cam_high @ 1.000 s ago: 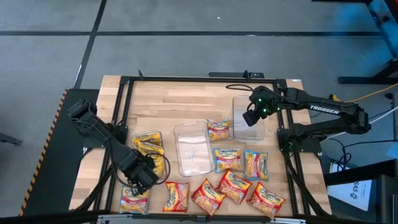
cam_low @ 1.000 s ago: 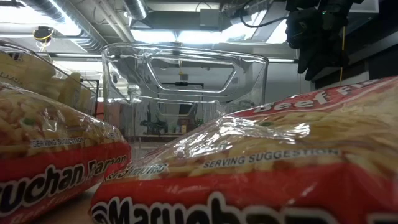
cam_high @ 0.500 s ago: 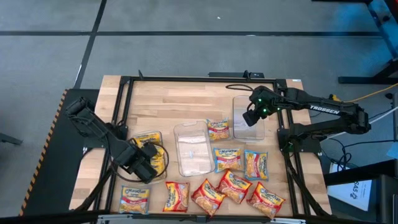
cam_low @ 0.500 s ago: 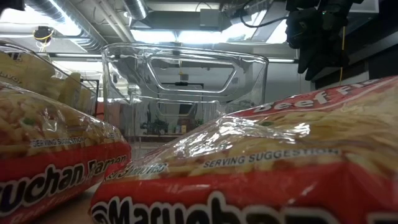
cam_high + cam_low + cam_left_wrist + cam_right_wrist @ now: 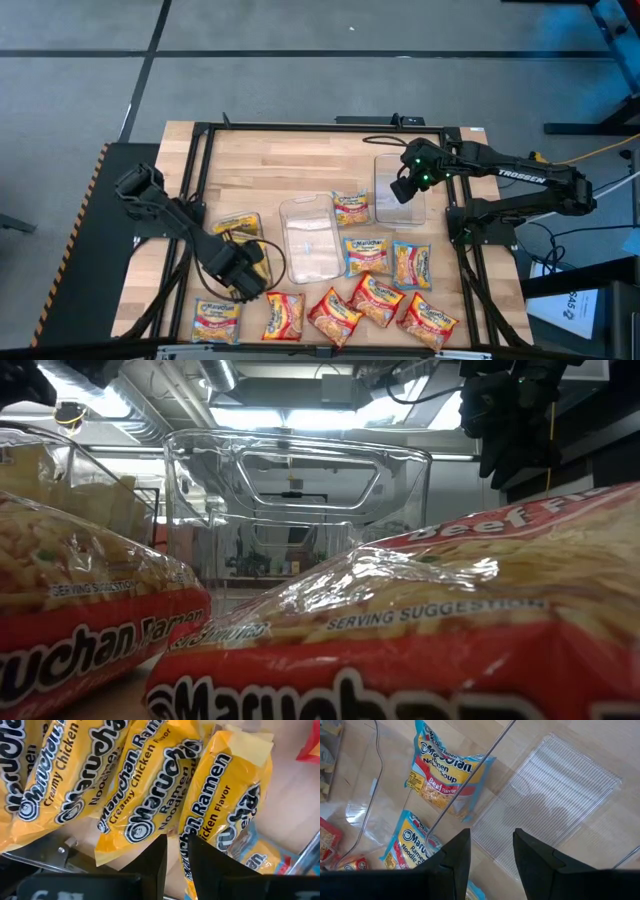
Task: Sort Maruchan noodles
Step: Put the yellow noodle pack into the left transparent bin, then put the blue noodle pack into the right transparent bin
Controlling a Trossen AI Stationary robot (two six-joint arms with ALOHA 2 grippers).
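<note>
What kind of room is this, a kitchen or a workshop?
Most likely a robotics lab or workshop, not a kitchen. The wooden table sits in a black metal frame on bare grey floor, exposed ceiling ducts run overhead, and two dark robot arms work over ramen packets.

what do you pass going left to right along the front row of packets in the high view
yellow ramen packet → red-orange ramen packet → second red-orange packet, tilted → third red-orange packet → fourth red-orange packet, nearest the table's right edge

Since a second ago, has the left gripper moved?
Yes. The left gripper shifted toward the middle clear tray, away from the packet at the table's near edge.
</note>
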